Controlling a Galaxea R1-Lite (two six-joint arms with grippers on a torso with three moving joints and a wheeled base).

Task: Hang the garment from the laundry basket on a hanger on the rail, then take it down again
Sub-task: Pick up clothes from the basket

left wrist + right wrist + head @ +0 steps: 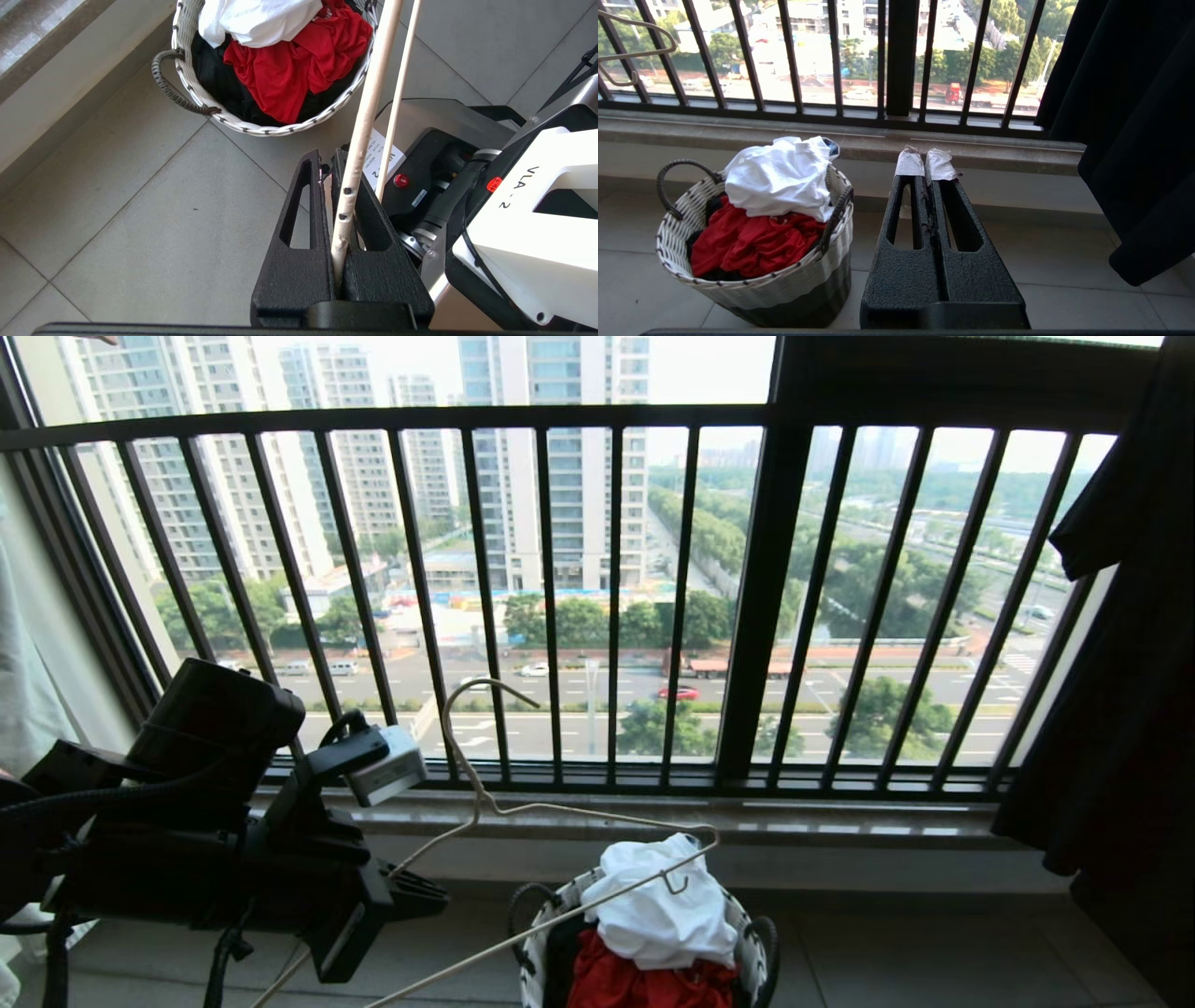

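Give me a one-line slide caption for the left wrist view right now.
Left gripper shut on the cream wire hanger, above the laundry basket holding the white T-shirt.

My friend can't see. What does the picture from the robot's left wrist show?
The left claw is shut on a cream hanger above a grey tiled floor. Beyond it stands a white woven basket holding a white T-shirt on top of red cloth.

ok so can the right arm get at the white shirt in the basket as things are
Probably yes. The white shirt lies on top of the pile in the basket, uncovered, with bare floor between it and the right gripper. That gripper is shut and empty, so it must open first. The hanger hovers just above.
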